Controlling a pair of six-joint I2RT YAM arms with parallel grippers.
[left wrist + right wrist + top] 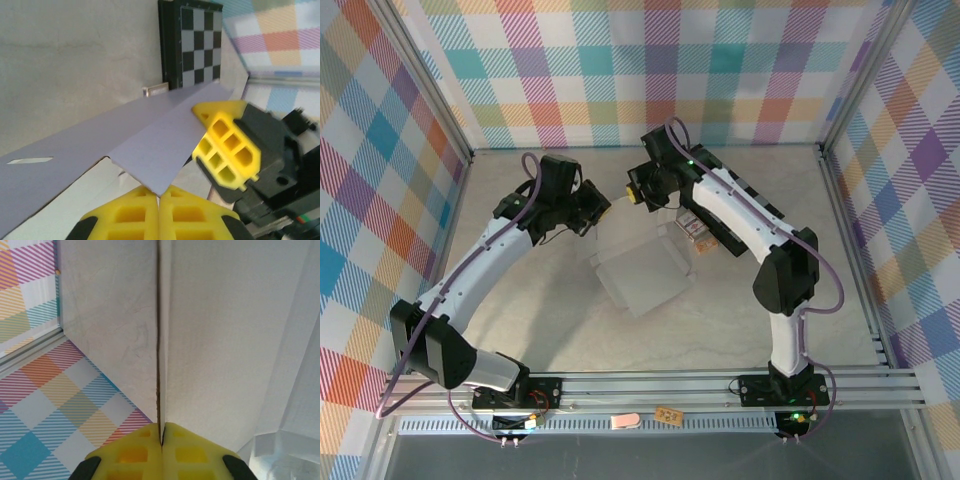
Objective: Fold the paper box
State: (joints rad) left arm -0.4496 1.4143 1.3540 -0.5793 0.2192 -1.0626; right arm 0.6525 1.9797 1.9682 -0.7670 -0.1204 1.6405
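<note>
two grippers work here, and both are closed tight on the paper box (150, 145). my left gripper (160, 200) pinches the pointed corner of a lavender flap. my right gripper (161, 432) has a thin edge of the same sheet between its fingers. i think the step is to bend this flap along its crease. to do it well, i should turn both wrists together and slowly, because the cardboard looks thin and may tear or buckle if one side pulls alone. the fold should follow the scored line, not make a new one. the box is held up to the left of the checkerboard (197, 40), and its flap reaches from there down to my left fingers.
</note>
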